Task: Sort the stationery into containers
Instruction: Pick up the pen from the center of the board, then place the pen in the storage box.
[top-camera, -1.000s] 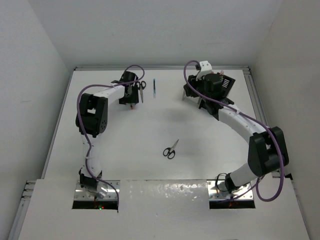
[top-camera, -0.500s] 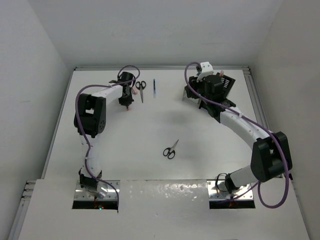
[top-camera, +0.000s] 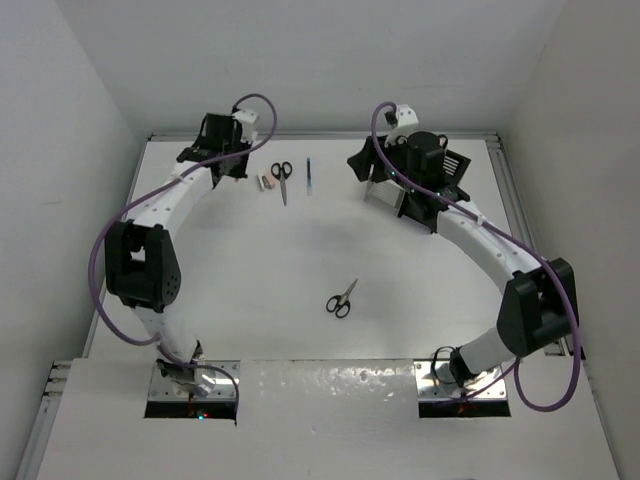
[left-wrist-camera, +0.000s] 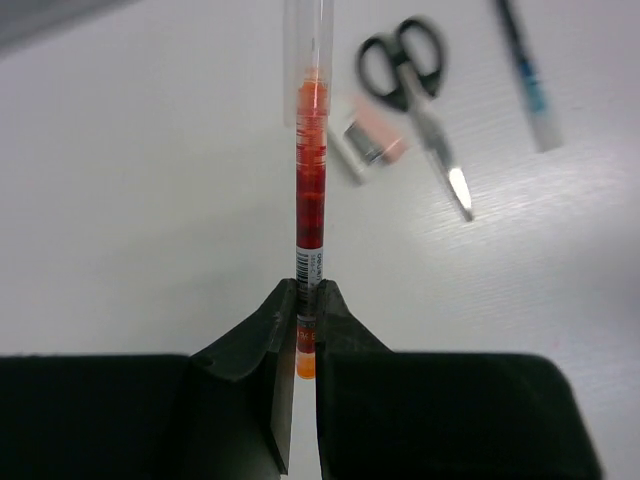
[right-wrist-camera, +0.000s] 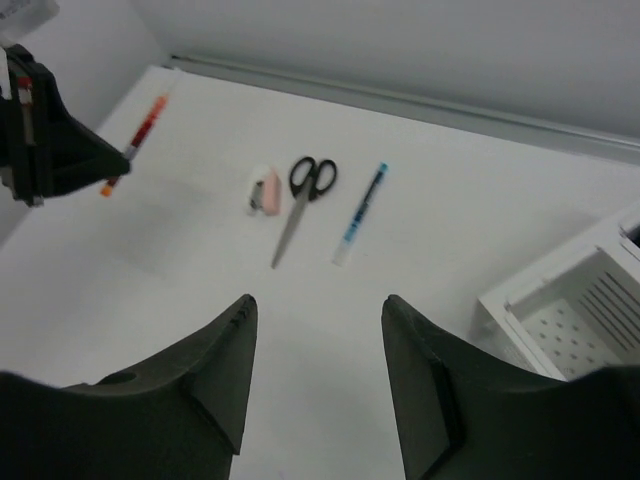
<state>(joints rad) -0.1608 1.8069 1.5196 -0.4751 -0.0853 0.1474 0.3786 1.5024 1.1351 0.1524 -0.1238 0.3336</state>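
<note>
Left hand (left-wrist-camera: 305, 300) is clenched tight on the red pen (left-wrist-camera: 310, 180), pinching it near its orange end. The rest of the clear barrel sticks straight out past the fingertips, up off the desk (top-camera: 250, 280). From the top camera that arm is stretched out to the far left corner.

Just beside that spot, a few things are lying flat on the desk in a loose row: a small pink-and-white piece (left-wrist-camera: 370, 145), one pair of black-handled scissors (left-wrist-camera: 415, 90) with the blades pointing toward the robot, and a blue pen (left-wrist-camera: 525, 70) next to them. None of them are touching each other.

Right hand (right-wrist-camera: 320, 370) is released, fingers spread wide with nothing between them, hanging above the desk over on the far right side. The white box (right-wrist-camera: 540, 285) sits just to its right and what shows of its compartment looks bare, while the black box (top-camera: 455, 165) is mostly hidden behind the arm.

The second scissors (top-camera: 342, 298) sit alone mid-desk, well apart from everything else.
</note>
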